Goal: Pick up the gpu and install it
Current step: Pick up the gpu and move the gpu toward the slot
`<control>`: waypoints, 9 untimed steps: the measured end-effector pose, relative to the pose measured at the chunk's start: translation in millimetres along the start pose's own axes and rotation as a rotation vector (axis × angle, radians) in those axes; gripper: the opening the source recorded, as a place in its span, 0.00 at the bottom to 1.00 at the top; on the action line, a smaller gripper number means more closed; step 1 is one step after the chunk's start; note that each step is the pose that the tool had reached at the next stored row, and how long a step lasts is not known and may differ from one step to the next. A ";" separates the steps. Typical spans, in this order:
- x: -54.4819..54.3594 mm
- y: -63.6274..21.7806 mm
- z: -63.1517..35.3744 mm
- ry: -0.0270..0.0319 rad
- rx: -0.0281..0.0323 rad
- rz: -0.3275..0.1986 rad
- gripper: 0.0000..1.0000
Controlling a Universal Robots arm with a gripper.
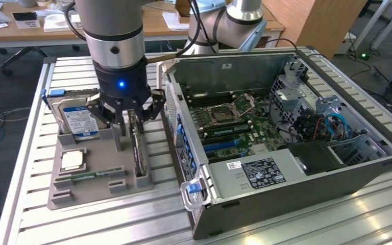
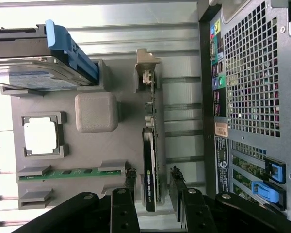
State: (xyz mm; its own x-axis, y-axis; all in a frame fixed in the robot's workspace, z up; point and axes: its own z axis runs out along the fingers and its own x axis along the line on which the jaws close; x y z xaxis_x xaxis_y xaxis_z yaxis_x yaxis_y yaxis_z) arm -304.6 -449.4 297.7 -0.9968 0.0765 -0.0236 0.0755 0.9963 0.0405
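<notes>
Standing on edge, the gpu [image 1: 139,148] [image 2: 150,165] sits in the gray tray's [image 1: 94,176] slot at the exterior view's right, just beside the computer case [image 1: 285,171]. Your gripper [image 1: 129,138] [image 2: 153,174] hangs over it, fingers [image 2: 130,180] spread, straddling the card without gripping.

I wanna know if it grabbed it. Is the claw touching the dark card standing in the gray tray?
Apart. In the wrist view the gripper has its open fingers either side of the gpu, with a gap showing on each side.
</notes>
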 end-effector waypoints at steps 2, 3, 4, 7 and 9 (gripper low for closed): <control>0.0 0.0 0.0 0.0000 0.0000 0.000 0.42; 0.0 0.0 0.0 0.0000 0.0001 0.000 0.42; -0.2 0.1 0.0 0.0000 0.0000 0.000 0.42; -2.2 0.2 0.0 0.0000 0.0000 0.000 0.42; -4.2 0.3 0.1 0.0000 0.0000 0.000 0.42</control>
State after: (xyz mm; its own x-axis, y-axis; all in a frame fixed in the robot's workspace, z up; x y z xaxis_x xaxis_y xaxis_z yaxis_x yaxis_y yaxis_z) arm -300.4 -449.4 297.7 -0.9968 0.0764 -0.0235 0.0754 0.9963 0.0405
